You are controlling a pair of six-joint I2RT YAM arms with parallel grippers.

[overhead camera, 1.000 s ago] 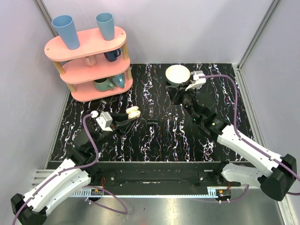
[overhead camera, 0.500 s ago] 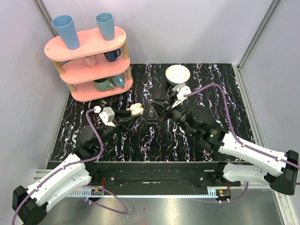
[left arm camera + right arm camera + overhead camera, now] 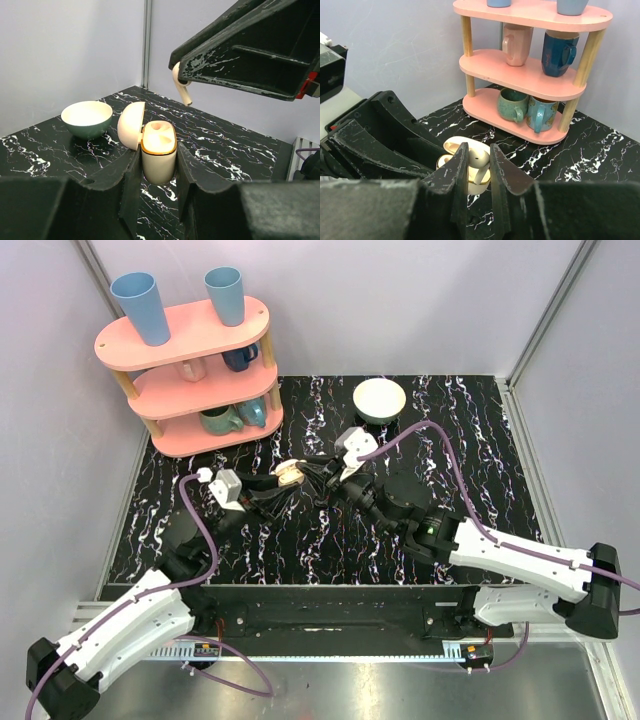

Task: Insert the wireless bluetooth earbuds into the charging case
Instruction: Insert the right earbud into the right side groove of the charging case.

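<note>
My left gripper (image 3: 157, 172) is shut on the cream charging case (image 3: 158, 150), held upright above the table with its lid (image 3: 131, 125) swung open to the left. My right gripper (image 3: 479, 165) is shut on one whitish earbud (image 3: 481, 162). In the left wrist view the earbud (image 3: 182, 87) hangs stem down from the right gripper's fingers (image 3: 240, 55), above and slightly right of the case's open top. In the top view the two grippers meet around the case (image 3: 288, 475) at mid table.
A green bowl with a white inside (image 3: 379, 399) stands at the back of the black marbled table (image 3: 300, 540), also in the left wrist view (image 3: 86, 118). A pink three-tier shelf (image 3: 190, 370) with cups and mugs fills the back left corner, close behind the case (image 3: 530, 75).
My right arm has swung left from beside the bowl, carrying the earbud to just above the case. The left gripper has shifted the case slightly right.
</note>
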